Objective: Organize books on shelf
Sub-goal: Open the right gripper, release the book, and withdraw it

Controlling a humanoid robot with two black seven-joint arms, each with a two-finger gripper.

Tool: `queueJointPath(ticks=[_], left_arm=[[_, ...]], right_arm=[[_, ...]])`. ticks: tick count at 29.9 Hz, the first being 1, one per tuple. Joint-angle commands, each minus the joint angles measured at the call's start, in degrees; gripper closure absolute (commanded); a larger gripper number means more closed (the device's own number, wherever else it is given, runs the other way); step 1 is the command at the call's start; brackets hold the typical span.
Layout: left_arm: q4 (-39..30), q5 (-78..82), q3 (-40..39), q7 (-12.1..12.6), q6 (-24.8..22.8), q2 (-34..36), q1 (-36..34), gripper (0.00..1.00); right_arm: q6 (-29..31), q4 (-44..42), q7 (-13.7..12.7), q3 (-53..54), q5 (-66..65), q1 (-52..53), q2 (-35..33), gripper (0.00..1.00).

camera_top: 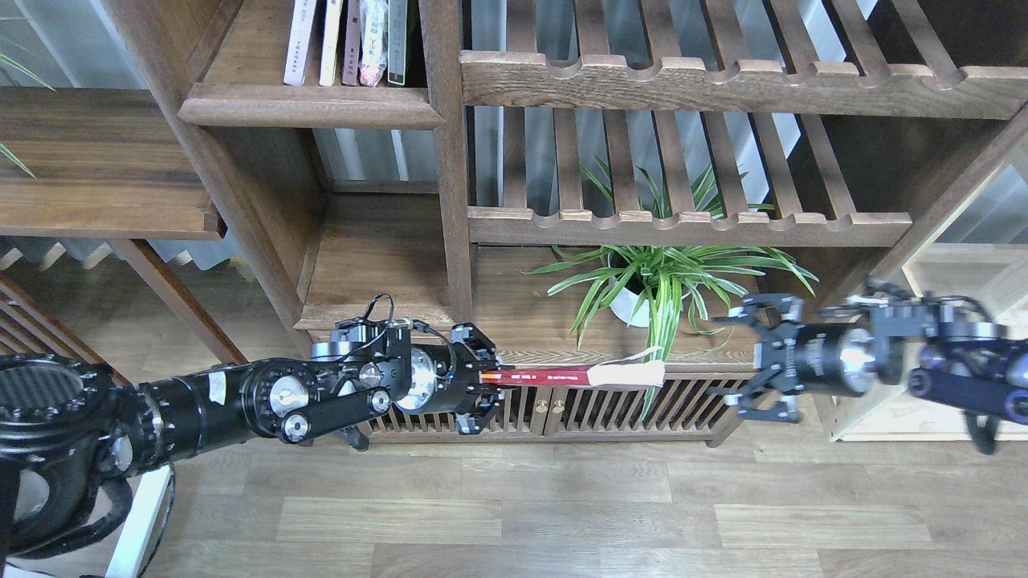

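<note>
So from the head cam, going left to right: up top in the narrow bay there's the shelf point(309, 104) with a few books point(347, 40) already standing on it, spines out. Down lower, my left gripper point(480, 377) is pinching the near end of the red book point(542, 375), which sticks out flat and roughly level toward the right, hanging in the air in front of the low slatted cabinet point(546, 413). Its far end looks pale and a bit curled up, like the cover or pages are flopping open, so I'm reading this as a thin, light, bendy paperback, not something stiff. Held by one short edge like that I'd expect it to droop and maybe slip, so I'd rather grip deeper, close to the spine where it's firmest. Behind it sits the potted plant point(658, 277). Further right, my right gripper point(743, 365) is spread wide with nothing in it, well clear of the book's free end. Glossy cover probably, so I wouldn't trust a fingertip hold for the lift to that shelf
</note>
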Motion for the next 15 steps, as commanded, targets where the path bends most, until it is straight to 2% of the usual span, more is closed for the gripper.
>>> queueJointPath(ticks=[1,6,15], left_arm=[[-3.0,-0.12,-1.55,0.07,-0.11,0.0,-0.21,1.0],[-8.79,-0.12,-3.92,0.34,-0.28,2.01,-1.17,1.0],[-22.06,-0.12,-8.85,0.86,-1.6,18.35,-2.58,1.0]], right_arm=[[0.5,-5.35,0.0,3.12,0.72,-6.01,-2.43,0.01],[0.06,-12.39,0.0,7.17,0.81,-15.24,-2.61,0.01],[-1.95,-16.97,0.0,10.95,1.78,-23.95,-2.52,0.01]])
